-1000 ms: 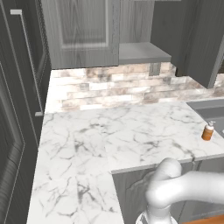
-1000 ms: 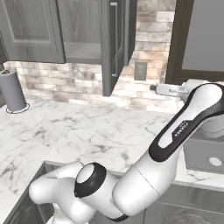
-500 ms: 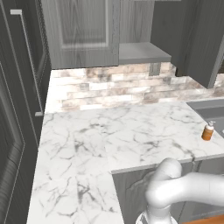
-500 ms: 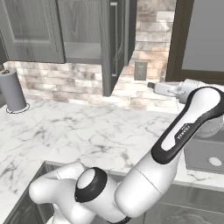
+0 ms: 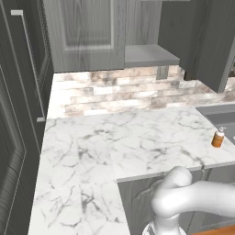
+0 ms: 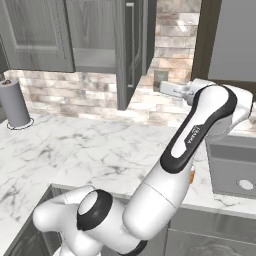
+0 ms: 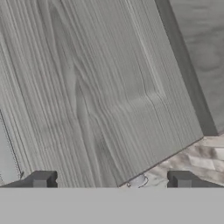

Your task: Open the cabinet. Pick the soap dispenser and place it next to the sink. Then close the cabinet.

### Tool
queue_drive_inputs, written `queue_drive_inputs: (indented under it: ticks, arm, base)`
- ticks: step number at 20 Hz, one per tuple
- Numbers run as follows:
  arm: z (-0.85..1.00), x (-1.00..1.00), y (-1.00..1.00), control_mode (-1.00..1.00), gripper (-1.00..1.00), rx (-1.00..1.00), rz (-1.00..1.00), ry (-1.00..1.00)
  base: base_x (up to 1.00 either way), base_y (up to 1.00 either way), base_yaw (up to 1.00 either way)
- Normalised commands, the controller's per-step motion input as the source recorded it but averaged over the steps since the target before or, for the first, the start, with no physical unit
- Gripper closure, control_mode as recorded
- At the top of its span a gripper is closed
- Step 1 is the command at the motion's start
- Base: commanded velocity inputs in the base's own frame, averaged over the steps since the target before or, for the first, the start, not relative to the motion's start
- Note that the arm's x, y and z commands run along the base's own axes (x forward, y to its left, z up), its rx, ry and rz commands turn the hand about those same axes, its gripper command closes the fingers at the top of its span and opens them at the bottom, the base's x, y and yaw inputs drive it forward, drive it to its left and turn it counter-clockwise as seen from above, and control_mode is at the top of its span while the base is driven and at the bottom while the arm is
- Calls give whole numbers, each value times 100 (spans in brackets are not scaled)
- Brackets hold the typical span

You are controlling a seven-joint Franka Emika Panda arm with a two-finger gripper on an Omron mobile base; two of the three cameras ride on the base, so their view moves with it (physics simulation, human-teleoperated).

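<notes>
1. Right now I am holding my gripper [image 7: 111,180] up at the cabinet [image 6: 90,35], fingers spread wide apart and gripping nothing.
2. Looking along the hand, I am facing a broad grey wood-grain door [image 7: 96,92] close in front of the fingertips [image 7: 41,179], with a strip of brick backsplash [image 7: 205,155] showing past its lower corner.
3. From the right base view, my arm [image 6: 195,135] is reaching up and right, the hand lying just beside the edge of the open door [image 6: 131,50] that stands out from the cabinet.
4. The soap dispenser [image 5: 218,137] is standing upright on the marble counter [image 5: 119,142], just beside the sink [image 5: 220,112].
5. The grey shelf [image 5: 149,56] is sitting bare inside the open cabinet.
6. A grey roll [image 6: 14,102] is standing upright on the counter at the far left, well apart from my arm.
</notes>
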Motion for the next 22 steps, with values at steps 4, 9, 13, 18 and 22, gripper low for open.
queue_drive_inputs:
  ticks: [4,9,13,18,22]
  arm:
    - [40,0,38,-100,-100,7,0,-3]
    - [34,0,44,-100,-100,7,2,-4]
    - [23,0,44,-100,-100,5,3,-4]
    - [16,-5,53,-100,-100,3,4,-1]
    - [16,-7,61,-100,-100,0,3,0]
  base:
    - [0,0,0]
    - [0,0,0]
    - [0,0,0]
    - [0,0,0]
    - [0,0,0]
